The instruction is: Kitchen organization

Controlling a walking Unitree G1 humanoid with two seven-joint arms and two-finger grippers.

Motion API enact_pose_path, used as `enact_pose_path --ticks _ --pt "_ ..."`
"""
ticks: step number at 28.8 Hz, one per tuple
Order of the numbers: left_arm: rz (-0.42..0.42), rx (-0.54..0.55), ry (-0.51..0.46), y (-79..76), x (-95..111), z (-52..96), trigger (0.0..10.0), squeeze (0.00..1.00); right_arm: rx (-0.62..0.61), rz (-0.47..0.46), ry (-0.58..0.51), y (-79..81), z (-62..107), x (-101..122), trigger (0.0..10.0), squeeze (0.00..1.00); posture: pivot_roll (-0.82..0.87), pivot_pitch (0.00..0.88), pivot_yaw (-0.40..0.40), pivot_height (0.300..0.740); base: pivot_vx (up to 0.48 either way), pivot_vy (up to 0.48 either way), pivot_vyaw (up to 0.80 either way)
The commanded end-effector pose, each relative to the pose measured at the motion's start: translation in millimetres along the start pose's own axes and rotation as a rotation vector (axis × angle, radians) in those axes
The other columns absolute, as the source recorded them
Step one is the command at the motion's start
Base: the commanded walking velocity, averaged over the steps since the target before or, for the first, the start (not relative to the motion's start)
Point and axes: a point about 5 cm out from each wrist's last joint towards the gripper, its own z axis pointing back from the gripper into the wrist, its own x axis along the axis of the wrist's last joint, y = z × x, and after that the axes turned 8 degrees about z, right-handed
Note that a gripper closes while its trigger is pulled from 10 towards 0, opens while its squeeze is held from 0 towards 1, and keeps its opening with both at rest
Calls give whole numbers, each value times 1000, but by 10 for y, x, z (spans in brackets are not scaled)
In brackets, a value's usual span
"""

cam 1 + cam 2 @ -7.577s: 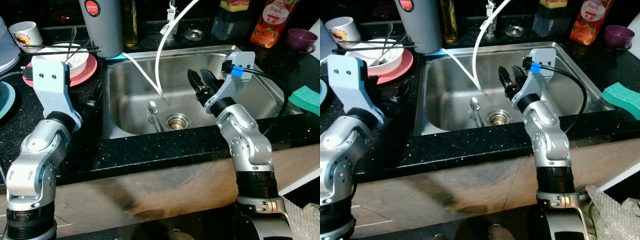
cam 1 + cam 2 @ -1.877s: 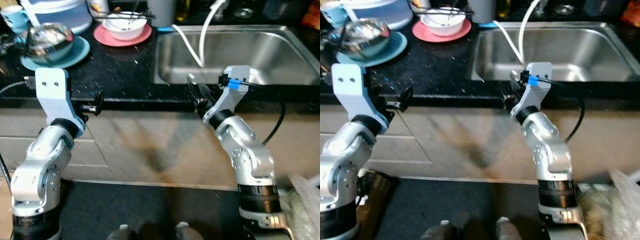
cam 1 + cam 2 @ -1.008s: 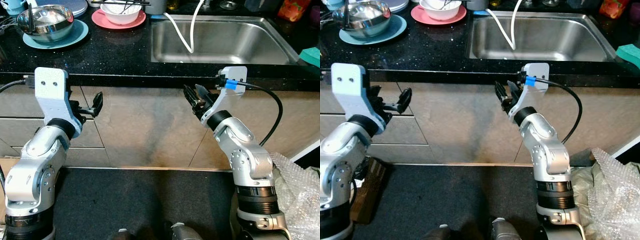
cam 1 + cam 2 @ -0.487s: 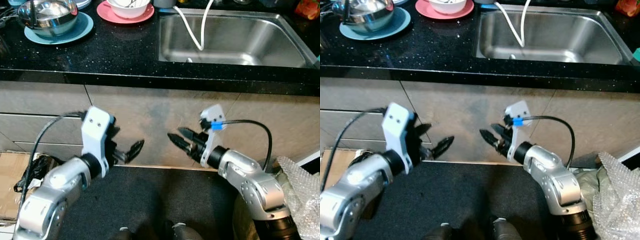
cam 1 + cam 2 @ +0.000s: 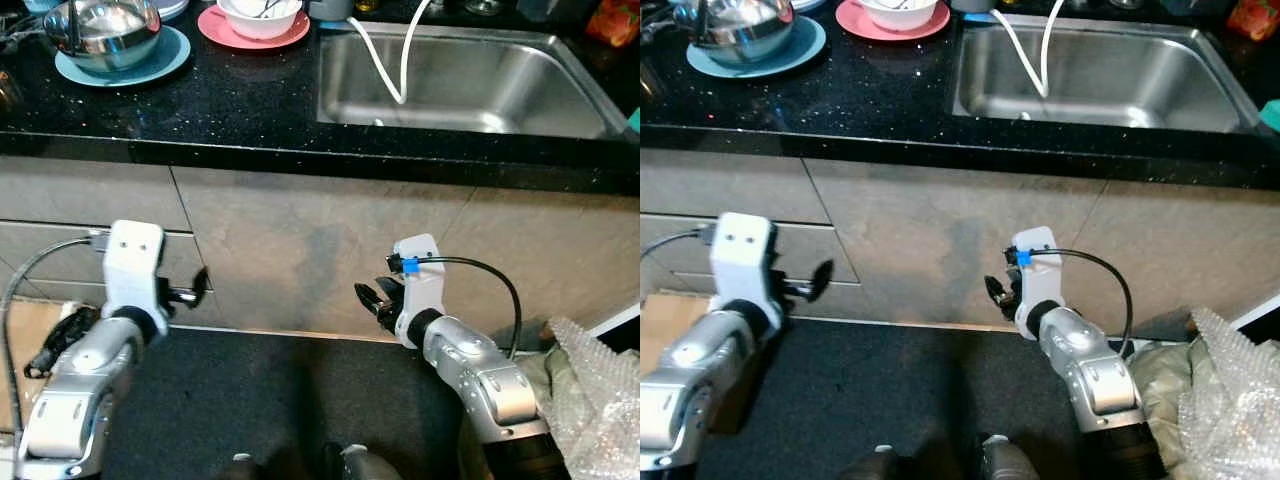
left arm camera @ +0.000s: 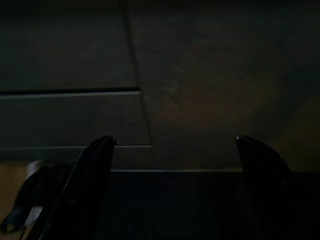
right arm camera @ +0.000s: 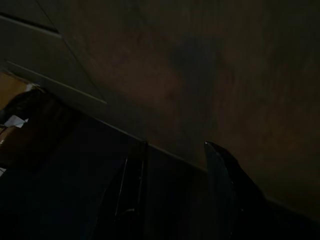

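On the black speckled desk (image 5: 240, 105), well back from its front edge, a steel bowl (image 5: 103, 28) sits on a teal plate (image 5: 118, 60) at the far left, and a white bowl (image 5: 259, 12) with utensils lying across it sits on a pink plate (image 5: 252, 30) just beside the sink's left rim. The steel sink (image 5: 455, 80) runs long side to side along the desk, and a white hose (image 5: 385, 55) loops down into its basin. A wide bare strip of desk lies between the plates and the front edge. Below that edge the beige cabinet front (image 5: 300, 240) drops straight to a dark floor (image 5: 270, 400), which lies open between the two arms. Both arms hang low before the cabinets. The left gripper (image 5: 193, 292) points right towards the cabinet front, and in the dim left wrist view its jaws stand wide apart with nothing between them. The right gripper (image 5: 368, 301) points left; its wrist view is very dark, but the jaws seem to stand somewhat apart and hold nothing. Clear crumpled plastic wrap (image 5: 595, 390) lies at the lower right, and a brown cardboard piece (image 5: 20, 350) at the lower left.
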Motion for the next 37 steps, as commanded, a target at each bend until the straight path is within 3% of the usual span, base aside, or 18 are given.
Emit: enact_pose_path --ticks 1,9,11,13,17,22,28,30,37 --pt "7 23 -18 10 -3 25 10000 0 -34 -3 -17 -61 27 18 10000 0 42 141 -35 740 0 0 0" --pt "-33 0 -91 9 134 12 10000 0 -20 8 -90 -16 25 214 10000 0 41 136 -35 740 0 0 0" --pt "-48 1 -106 11 166 20 10000 0 17 0 -192 17 50 440 10000 0 40 131 -34 740 0 0 0" --pt "-51 2 -109 13 173 24 10000 0 30 -6 -223 26 61 502 10000 0 39 130 -33 740 0 0 0" --pt "-71 47 -140 80 289 36 10000 0 139 -95 -412 75 138 871 10000 0 42 125 -34 740 0 0 0" --pt "-66 115 -203 196 486 33 10000 0 177 -88 -518 82 174 1129 10000 0 46 125 -39 740 0 0 0" --pt "-71 145 -307 267 780 4 10000 0 25 -85 -555 -42 76 1274 10000 0 57 128 -50 740 0 0 0" --pt "-65 127 -366 233 907 -11 10000 0 -26 -95 -554 -88 35 1276 10000 0 61 130 -52 740 0 0 0" --pt "-62 47 -439 90 1002 -57 10000 0 -181 -60 -524 -238 -8 1227 10000 0 61 131 -40 740 0 0 0"
